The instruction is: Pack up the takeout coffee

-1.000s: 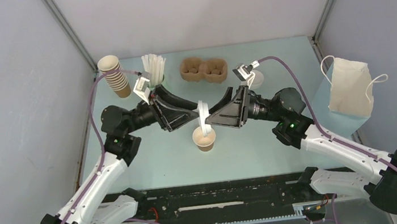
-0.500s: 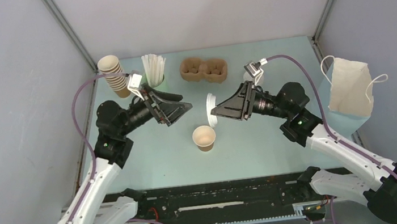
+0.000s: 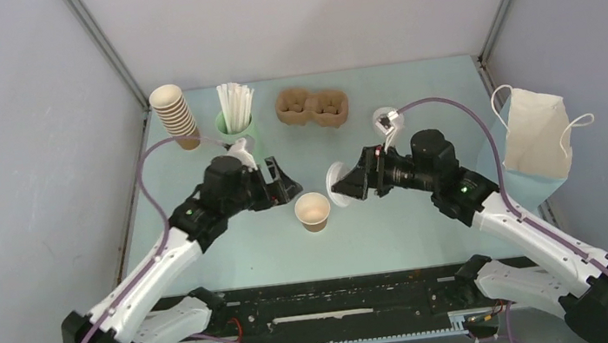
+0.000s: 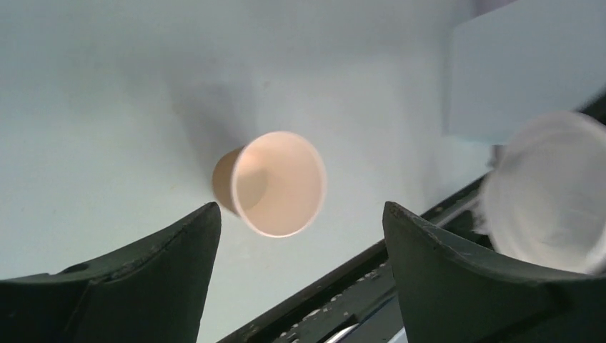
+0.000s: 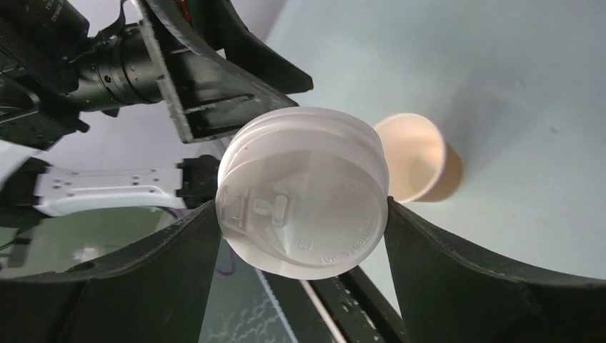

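Note:
The takeout coffee stands in two parts. Its small brown paper cup sits upright and lidless on the table's middle. Its round white lid is held on edge, just right of the cup and above the table, with my right gripper shut on its rim. My left gripper is open and empty, close to the cup's left side and pointing at it.
At the back stand a stack of lidless brown cups, a mint-green cup of white straws and a two-slot pulp carrier. Another white lid lies behind my right arm. A paper bag stands at the right edge.
My left gripper let go of the lid, drew back and came down beside the cup's left. My right gripper kept the lid and moved it from above the cup to the cup's right.

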Tool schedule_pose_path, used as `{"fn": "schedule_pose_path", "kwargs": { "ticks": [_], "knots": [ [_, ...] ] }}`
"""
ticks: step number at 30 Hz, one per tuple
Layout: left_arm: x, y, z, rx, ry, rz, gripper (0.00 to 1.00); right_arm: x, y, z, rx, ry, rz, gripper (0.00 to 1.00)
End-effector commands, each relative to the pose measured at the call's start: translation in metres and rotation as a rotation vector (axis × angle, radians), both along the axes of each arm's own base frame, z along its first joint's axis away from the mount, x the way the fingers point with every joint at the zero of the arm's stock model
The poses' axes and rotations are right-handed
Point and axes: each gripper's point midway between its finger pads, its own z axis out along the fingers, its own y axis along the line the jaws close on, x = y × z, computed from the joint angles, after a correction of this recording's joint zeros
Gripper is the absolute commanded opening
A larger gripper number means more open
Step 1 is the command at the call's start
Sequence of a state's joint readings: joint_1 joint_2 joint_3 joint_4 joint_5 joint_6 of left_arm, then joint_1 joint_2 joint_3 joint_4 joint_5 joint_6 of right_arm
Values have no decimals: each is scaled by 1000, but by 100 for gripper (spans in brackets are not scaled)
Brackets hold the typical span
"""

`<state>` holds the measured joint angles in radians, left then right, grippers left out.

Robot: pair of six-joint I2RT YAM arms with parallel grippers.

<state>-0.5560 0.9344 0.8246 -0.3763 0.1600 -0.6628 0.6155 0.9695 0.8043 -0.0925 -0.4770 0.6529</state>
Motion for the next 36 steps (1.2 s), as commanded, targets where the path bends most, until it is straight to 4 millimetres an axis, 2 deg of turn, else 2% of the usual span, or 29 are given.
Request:
{"fn": "schedule_pose_path", "kwargs": {
  "ticks": [1, 5, 9, 11, 13, 19, 27, 32, 36],
  "knots": [
    [4, 9, -54, 143, 95, 85, 88, 0, -16, -25, -175, -92, -43, 87],
    [7, 5, -60, 32, 65, 137, 90, 0, -19, -43, -273, -114, -55, 87],
    [7, 28, -74, -56, 25, 290, 85, 5, -17, -56, -368, -122, -60, 87],
    [5, 37, -84, -53, 23, 318, 81, 7, -11, -59, -403, -138, -48, 87],
    [4, 41, -95, -25, 36, 313, 80, 9, -2, -65, -454, -141, -33, 87],
    [5, 42, -120, 62, 65, 280, 82, 23, 16, -73, -610, -153, -50, 85],
    [4, 40, -141, 77, 36, 237, 87, 26, 46, -83, -728, -158, -19, 85],
    [1, 31, -160, 94, 81, 176, 83, 27, 65, -91, -783, -149, 13, 86],
    [2, 23, -166, 104, 99, 137, 81, 30, 71, -104, -844, -141, 16, 85]
  ]
}}
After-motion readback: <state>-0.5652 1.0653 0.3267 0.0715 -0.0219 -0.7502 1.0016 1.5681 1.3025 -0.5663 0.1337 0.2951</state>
